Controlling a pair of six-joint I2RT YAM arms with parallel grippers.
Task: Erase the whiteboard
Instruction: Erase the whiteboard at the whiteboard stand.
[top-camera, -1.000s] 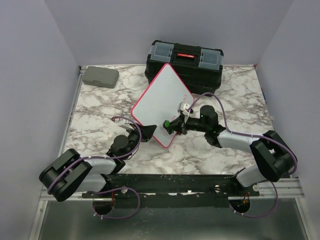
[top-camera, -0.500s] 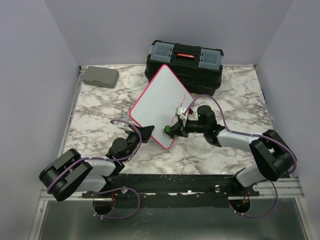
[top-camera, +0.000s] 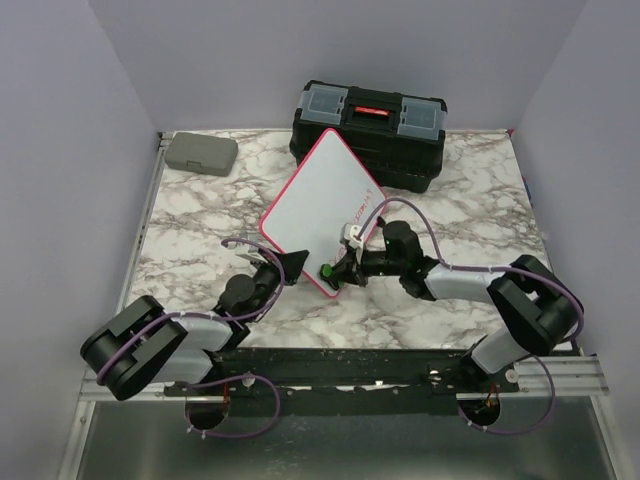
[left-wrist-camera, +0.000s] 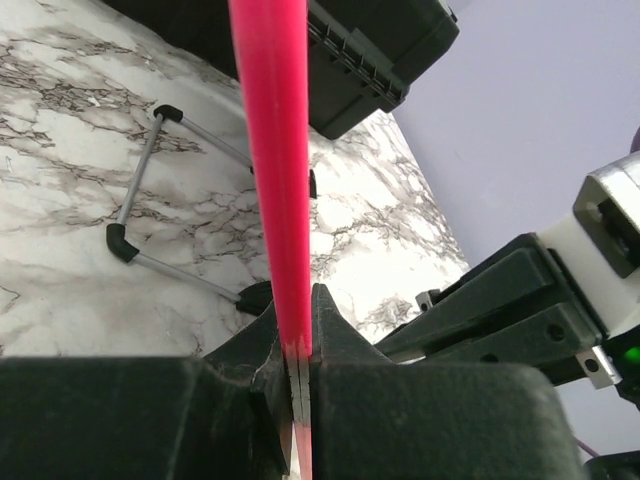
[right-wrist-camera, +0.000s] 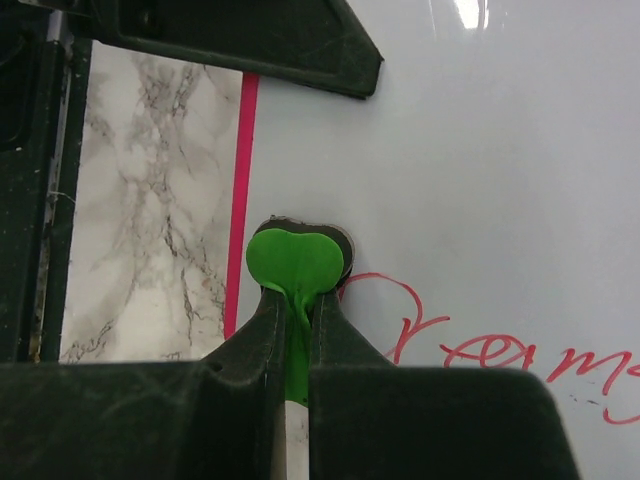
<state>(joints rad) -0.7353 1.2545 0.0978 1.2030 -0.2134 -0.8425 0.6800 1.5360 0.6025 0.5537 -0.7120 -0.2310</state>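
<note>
Two grippers work on the whiteboard (top-camera: 318, 195), which stands tilted on the table (top-camera: 470, 200), one corner toward the toolbox (top-camera: 368, 128) behind it. The left gripper (top-camera: 288, 263) is clamped shut on the board's pink frame (left-wrist-camera: 270, 150). In its wrist view the frame rises straight up from between the fingers (left-wrist-camera: 328, 335), and the board's wire stand (left-wrist-camera: 140, 190) with black feet rests on the marble just beyond them.

The right gripper (top-camera: 335, 268) pinches a green eraser (top-camera: 326, 271). Its jaws are closed on the eraser's stem, and the dark pad under the green head (right-wrist-camera: 293, 262) presses against the white surface just inside the frame's edge. Red handwriting (right-wrist-camera: 480, 350) begins right beside the pad and runs away to the gripper's right.

Compared with a second ago, the right gripper has slid down the board toward its near corner, so the eraser now sits closer to the left gripper, and the right arm's elbow has drawn in with it. The board's tilt has shifted slightly. The left gripper has kept its hold in much the same spot. A grey case (top-camera: 201, 153) lies well beyond the left gripper, at the table's far corner.
</note>
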